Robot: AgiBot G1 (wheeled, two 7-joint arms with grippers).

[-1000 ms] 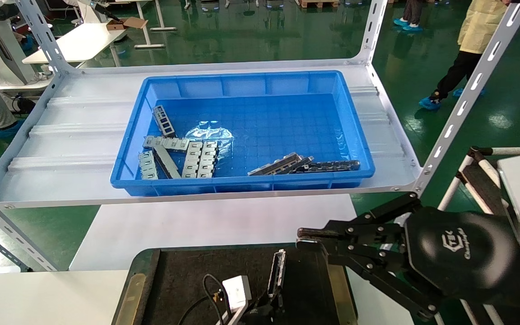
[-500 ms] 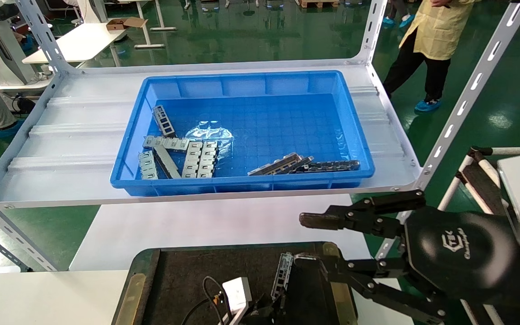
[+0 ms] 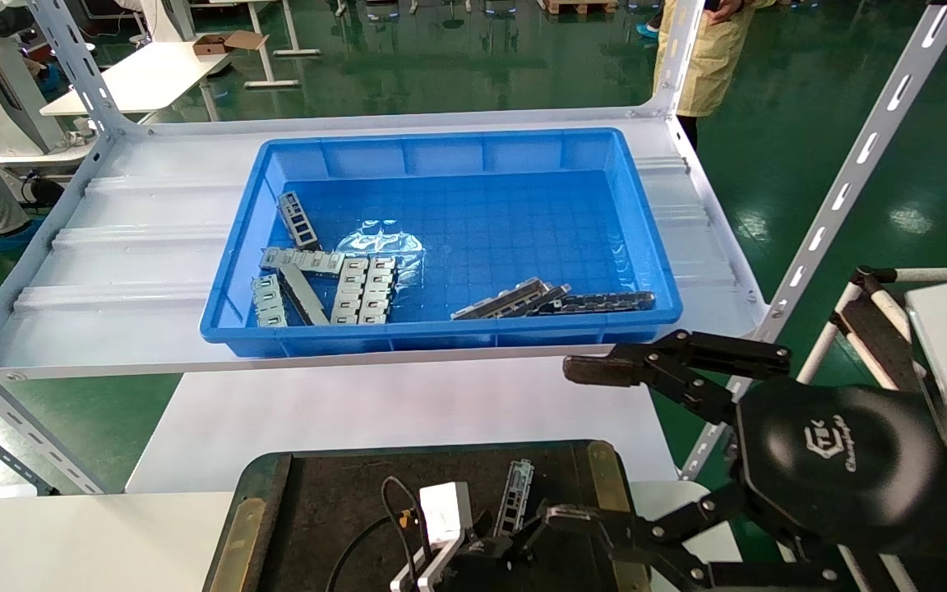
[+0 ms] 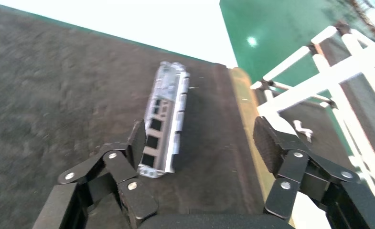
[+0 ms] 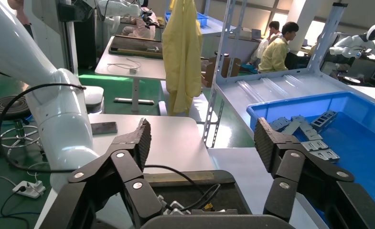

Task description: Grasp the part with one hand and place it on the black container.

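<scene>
The grey metal channel part (image 4: 167, 119) lies flat on the black container (image 3: 334, 501), near its right edge. The left gripper (image 4: 202, 140) is spread wide over it, neither finger pad (image 4: 138, 137) touching it. The right gripper (image 3: 584, 444) hovers beside the container, its fingers far apart.

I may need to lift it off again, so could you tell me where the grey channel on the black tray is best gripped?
Grip the part across its two long slotted walls near mid-length, coming straight down. It lies flat on the black container, so only the narrow width would likely fit between fingers.
</scene>
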